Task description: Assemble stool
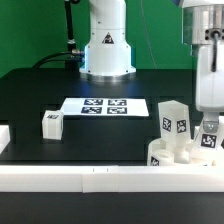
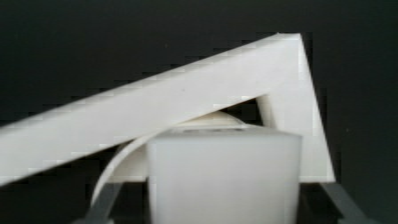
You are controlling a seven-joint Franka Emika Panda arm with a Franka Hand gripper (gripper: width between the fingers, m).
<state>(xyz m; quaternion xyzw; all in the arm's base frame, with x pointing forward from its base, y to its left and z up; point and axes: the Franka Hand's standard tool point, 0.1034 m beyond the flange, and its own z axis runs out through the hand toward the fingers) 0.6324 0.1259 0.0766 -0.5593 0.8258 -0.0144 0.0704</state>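
Exterior view: the arm (image 1: pixel 205 50) comes straight down at the exterior view's right side of the black table (image 1: pixel 30 100), with the wrist vertical and the fingers pointing down. Its gripper (image 1: pixel 209 128) is pinched narrow on the held leg (image 1: pixel 208 141), a short white block standing upright with its black-and-white tag facing the camera. The foot of this leg meets the top of the round white seat disc (image 1: pixel 180 158). Whether it sits in a hole cannot be told.

The seat disc lies flat just behind the long white border bar (image 1: pixel 60 178) along the near edge. A second leg (image 1: pixel 172 120) stands upright on the disc, just beside the gripper towards the exterior view's left. A third leg (image 1: pixel 52 122) lies loose on the table, well apart at the exterior view's left. The marker board (image 1: pixel 105 106) lies flat mid-table, in front of the robot base (image 1: pixel 107 50).

Wrist view: the held leg (image 2: pixel 222 175) fills the space between two dark fingers (image 2: pixel 114 197), which press on either side of it. Beyond it, the border bars (image 2: pixel 178 90) meet at a corner.
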